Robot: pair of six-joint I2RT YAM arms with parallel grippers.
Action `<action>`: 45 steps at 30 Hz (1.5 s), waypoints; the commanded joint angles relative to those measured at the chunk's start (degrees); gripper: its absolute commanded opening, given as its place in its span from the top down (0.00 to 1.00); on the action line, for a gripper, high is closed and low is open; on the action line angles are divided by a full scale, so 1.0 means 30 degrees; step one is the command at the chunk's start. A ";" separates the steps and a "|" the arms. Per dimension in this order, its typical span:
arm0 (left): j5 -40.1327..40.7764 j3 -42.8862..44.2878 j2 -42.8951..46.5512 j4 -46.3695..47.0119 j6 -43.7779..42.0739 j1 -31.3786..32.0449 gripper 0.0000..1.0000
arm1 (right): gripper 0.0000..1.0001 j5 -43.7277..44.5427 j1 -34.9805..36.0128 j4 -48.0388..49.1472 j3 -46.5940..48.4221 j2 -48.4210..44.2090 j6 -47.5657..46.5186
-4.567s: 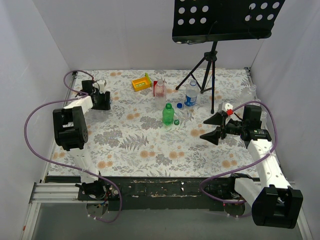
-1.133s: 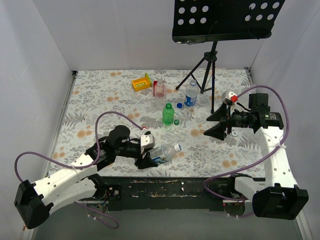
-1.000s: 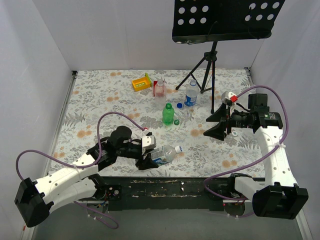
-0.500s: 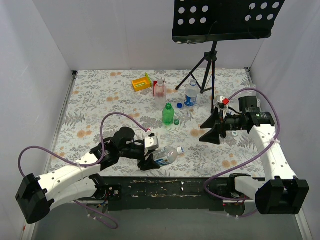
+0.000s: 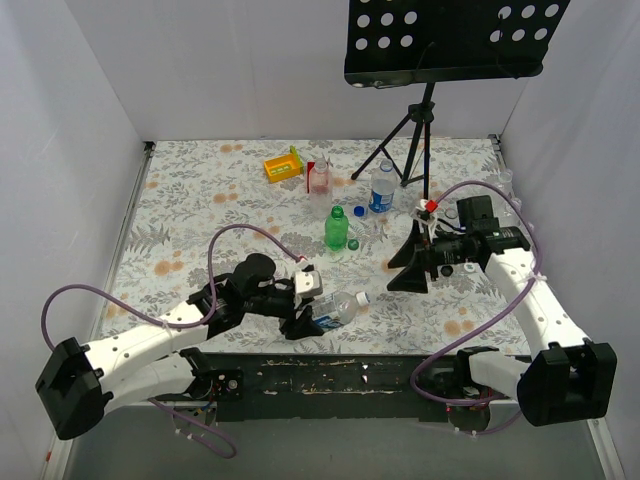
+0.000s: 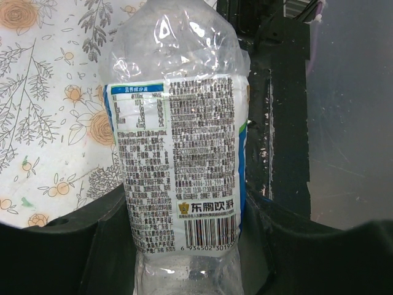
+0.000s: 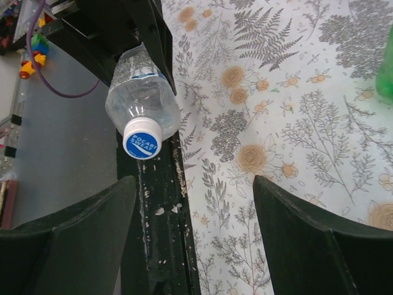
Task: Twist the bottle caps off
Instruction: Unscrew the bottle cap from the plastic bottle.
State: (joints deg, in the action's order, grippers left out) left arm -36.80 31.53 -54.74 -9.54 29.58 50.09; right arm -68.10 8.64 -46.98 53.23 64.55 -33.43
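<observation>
Left gripper [image 5: 303,320] is clamped around the labelled middle of a clear Pocari Sweat bottle [image 5: 335,308], which lies on its side over the table's [image 5: 200,210] near edge, left of centre. Its blue-and-white cap [image 5: 360,297] is on and points right, toward the other arm. Further back, near the table's middle, a green bottle [image 5: 336,230] stands upright with a loose green cap [image 5: 353,243] just beside it. A pinkish bottle [image 5: 319,178] and a clear blue-labelled bottle [image 5: 382,188] stand toward the far edge. Right gripper [image 5: 403,262] hangs right of centre, fingers spread wide, grasping nothing, facing the capped end.
</observation>
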 commanded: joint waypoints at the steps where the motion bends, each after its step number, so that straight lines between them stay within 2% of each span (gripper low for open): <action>1: 0.0867 0.0389 -0.0326 0.0982 0.0625 0.0179 1.00 | 0.16 -0.0066 0.1188 0.1744 -0.0312 0.0511 0.1651; 16: 0.1308 0.0711 -0.1703 0.2623 0.1652 0.0443 1.00 | 0.17 0.0579 0.4061 0.2770 0.0273 0.2622 0.2852; 20: 0.1425 0.0799 -0.1938 0.2740 0.1740 0.0531 1.00 | 0.21 0.0814 0.4384 0.2741 0.0624 0.3002 0.3028; 24: 0.1689 0.0799 -0.2056 0.2828 0.1858 0.0532 1.00 | 0.29 0.0901 0.4647 0.2711 0.0742 0.3179 0.3116; 26: 0.1748 0.0828 -0.2114 0.2858 0.1945 0.0561 1.00 | 0.38 0.0989 0.4764 0.2711 0.0742 0.3208 0.3116; 31: 0.1865 0.0828 -0.2232 0.2887 0.2004 0.0561 1.00 | 0.77 0.0990 0.4882 0.2390 0.0976 0.3355 0.2912; 34: 0.1486 0.0653 -0.2203 0.2829 0.1801 0.0561 1.00 | 0.93 0.0581 0.4940 0.1514 0.1443 0.3413 0.1454; 36: 0.0988 0.0507 -0.2086 0.2683 0.1449 0.0532 1.00 | 0.98 0.0317 0.5028 0.0229 0.1853 0.3588 -0.0506; 40: -0.0182 0.0564 -0.1997 0.2272 0.0950 0.0444 1.00 | 0.99 0.0636 0.5583 -0.2878 0.3375 0.3882 -0.5600; 42: -0.1816 0.0565 -0.2114 0.2388 0.1241 0.0152 1.00 | 0.99 0.1396 0.6023 -0.3819 0.3788 0.3912 -0.7772; 45: -0.4891 0.0565 -0.2610 0.3062 0.2235 -0.1104 1.00 | 0.99 0.2626 0.6405 -0.3093 0.3673 0.3211 -0.9913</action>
State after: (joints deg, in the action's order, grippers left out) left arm -36.34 31.81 -61.52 -1.85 34.70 49.76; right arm -61.49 25.87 -54.81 61.41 76.49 -47.33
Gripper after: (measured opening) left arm 0.495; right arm 0.352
